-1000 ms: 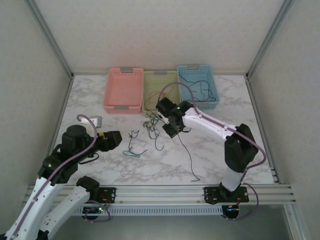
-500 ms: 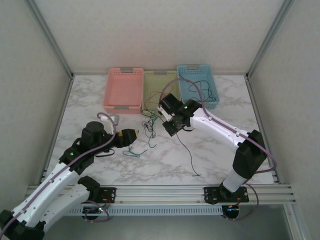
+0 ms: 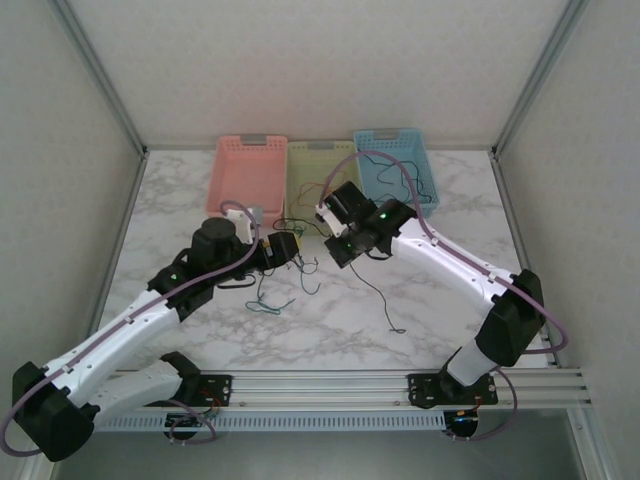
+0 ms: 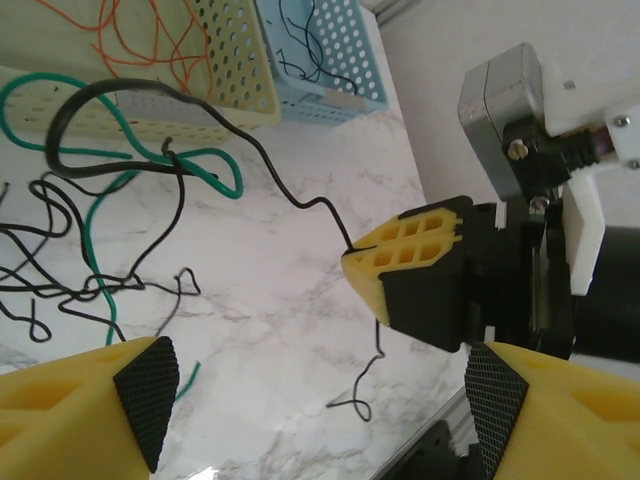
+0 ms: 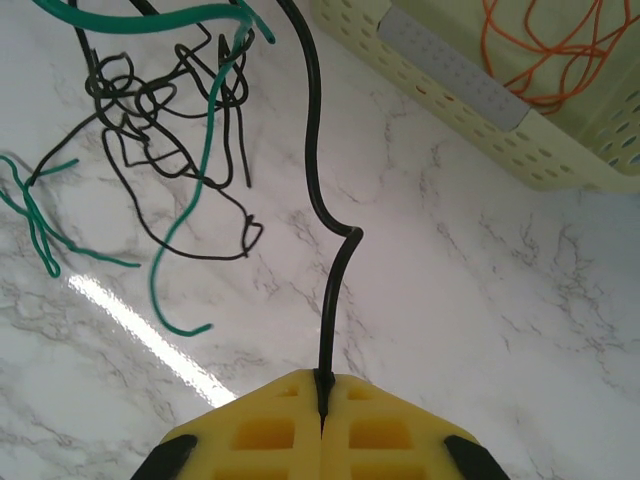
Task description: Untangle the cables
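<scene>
Jaws of the right gripper (image 5: 322,408) are pressed together on a thin black cable (image 5: 327,330); those of the left gripper (image 4: 320,400) stand wide apart above the white marbled table (image 4: 290,300). Pale-yellow perforated plastic basket (image 5: 470,95): thin orange-red cables (image 5: 545,40). Light-blue perforated basket (image 4: 335,75): black cables (image 4: 300,38). Right wrist view resolves the pinch. Left wrist view shows the held cable running into a tangle of green and black cables (image 4: 105,285) lying near the baskets. Top view adds a pink basket (image 3: 222,195) beside the yellow one.
</scene>
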`<act>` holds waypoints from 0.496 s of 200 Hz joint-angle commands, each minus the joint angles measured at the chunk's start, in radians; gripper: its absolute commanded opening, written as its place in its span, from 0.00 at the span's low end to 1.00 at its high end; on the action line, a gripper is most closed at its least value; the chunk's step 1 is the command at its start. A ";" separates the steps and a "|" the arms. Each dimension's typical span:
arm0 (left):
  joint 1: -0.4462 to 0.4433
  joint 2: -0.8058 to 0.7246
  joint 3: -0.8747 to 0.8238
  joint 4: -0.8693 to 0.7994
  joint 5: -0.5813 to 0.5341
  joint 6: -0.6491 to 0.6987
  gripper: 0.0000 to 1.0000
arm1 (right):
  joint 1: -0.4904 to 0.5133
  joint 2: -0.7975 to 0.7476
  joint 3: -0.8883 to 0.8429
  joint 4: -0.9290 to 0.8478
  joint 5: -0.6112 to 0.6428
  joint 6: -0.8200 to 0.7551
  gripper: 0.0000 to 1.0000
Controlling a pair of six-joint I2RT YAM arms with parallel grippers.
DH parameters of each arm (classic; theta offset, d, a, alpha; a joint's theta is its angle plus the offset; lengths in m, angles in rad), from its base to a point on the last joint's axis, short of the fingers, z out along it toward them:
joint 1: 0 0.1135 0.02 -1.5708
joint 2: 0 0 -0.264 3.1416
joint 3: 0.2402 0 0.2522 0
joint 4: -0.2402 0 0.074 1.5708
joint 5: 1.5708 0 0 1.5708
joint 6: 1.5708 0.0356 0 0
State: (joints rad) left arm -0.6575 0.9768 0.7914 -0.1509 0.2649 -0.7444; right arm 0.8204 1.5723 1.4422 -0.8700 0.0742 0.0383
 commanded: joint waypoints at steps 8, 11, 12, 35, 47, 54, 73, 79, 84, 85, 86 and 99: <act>-0.016 0.020 0.038 0.018 -0.066 -0.124 0.77 | 0.017 -0.041 0.006 0.043 -0.007 0.015 0.00; -0.017 0.020 0.038 0.015 -0.068 -0.128 0.77 | 0.016 -0.041 0.005 0.044 -0.005 0.017 0.00; -0.017 0.021 0.039 0.015 -0.069 -0.127 0.77 | 0.017 -0.041 0.006 0.044 -0.005 0.017 0.00; -0.027 0.005 0.030 -0.028 -0.126 -0.112 0.77 | 0.016 -0.049 -0.002 0.062 0.011 0.025 0.00; -0.026 0.002 0.026 -0.040 -0.137 -0.094 0.77 | 0.018 -0.054 -0.005 0.069 0.007 0.030 0.00; -0.027 0.002 0.029 -0.047 -0.136 -0.081 0.76 | 0.017 -0.056 -0.006 0.072 0.001 0.033 0.00; -0.030 -0.008 0.049 -0.090 -0.132 -0.003 0.71 | 0.018 -0.063 -0.004 0.077 -0.001 0.043 0.00; -0.031 -0.019 0.054 -0.109 -0.133 0.025 0.71 | 0.017 -0.063 0.001 0.073 -0.003 0.048 0.00; -0.031 -0.029 0.057 -0.123 -0.130 0.051 0.71 | 0.017 -0.064 0.005 0.069 -0.005 0.053 0.00; -0.031 -0.031 0.058 -0.125 -0.129 0.056 0.71 | 0.018 -0.064 0.005 0.068 -0.004 0.054 0.00; -0.031 -0.035 0.058 -0.129 -0.129 0.062 0.71 | 0.018 -0.065 0.005 0.068 -0.005 0.055 0.00; -0.031 -0.075 0.068 -0.178 -0.133 0.141 0.71 | 0.017 -0.071 0.013 0.064 -0.009 0.064 0.00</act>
State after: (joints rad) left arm -0.6788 0.9760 0.8062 -0.2333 0.1543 -0.7536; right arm 0.8276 1.5414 1.4418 -0.8158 0.0769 0.0700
